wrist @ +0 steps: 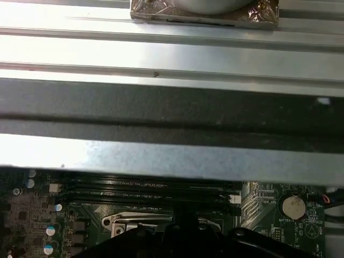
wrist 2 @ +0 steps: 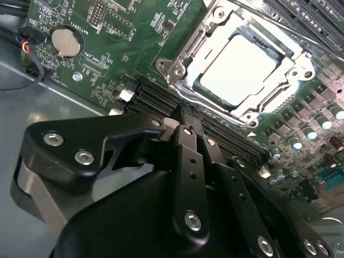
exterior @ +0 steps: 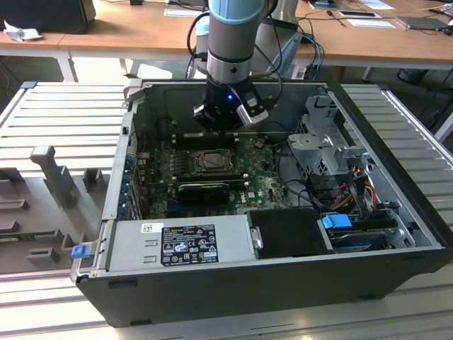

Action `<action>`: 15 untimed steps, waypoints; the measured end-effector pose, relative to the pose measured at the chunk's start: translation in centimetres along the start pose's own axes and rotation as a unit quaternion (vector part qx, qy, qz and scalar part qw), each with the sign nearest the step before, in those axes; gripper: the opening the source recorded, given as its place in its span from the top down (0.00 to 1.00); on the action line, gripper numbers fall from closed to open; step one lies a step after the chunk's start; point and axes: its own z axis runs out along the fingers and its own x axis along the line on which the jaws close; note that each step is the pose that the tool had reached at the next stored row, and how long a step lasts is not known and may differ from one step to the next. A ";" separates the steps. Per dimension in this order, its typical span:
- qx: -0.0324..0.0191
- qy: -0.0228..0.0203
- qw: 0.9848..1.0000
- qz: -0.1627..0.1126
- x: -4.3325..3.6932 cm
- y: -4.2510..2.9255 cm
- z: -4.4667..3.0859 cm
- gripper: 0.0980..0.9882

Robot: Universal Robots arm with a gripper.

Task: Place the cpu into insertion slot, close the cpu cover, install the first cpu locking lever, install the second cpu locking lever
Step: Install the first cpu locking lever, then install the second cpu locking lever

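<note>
We see the gripper [wrist 2: 185, 121] hanging above the motherboard [exterior: 212, 180] inside the open case [exterior: 233, 283], near the socket's far edge in the exterior view. In the second wrist view its fingers [wrist 2: 188, 156] are together and hold nothing. The cpu [wrist 2: 242, 67] lies in the socket, and the cover [wrist 2: 180, 67] lies flat around it like a frame.

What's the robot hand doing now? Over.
Hand shut, holding nothing, above the memory slots. Cpu seated in socket, cpu cover down around it. Nothing in the way.
</note>
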 end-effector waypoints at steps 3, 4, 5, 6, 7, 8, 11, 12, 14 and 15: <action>0.000 0.000 1.000 0.000 0.01 -0.14 -0.02 0.99; 0.000 0.000 1.000 0.000 0.01 -0.18 -0.02 0.99; 0.000 0.000 1.000 0.000 0.01 -0.19 -0.02 0.99; 0.000 0.000 1.000 0.000 0.01 -0.22 -0.03 0.99; 0.000 0.000 1.000 0.000 0.01 -0.23 -0.03 0.99; 0.000 0.000 1.000 0.000 0.01 -0.26 -0.04 0.99; 0.000 0.000 1.000 0.000 0.04 -0.74 -0.10 0.99; 0.000 0.000 1.000 0.000 0.04 -0.84 -0.12 0.99; 0.000 0.000 1.000 0.000 0.05 -1.00 -0.14 0.99; 0.000 0.000 1.000 0.000 0.05 -1.00 -0.14 0.99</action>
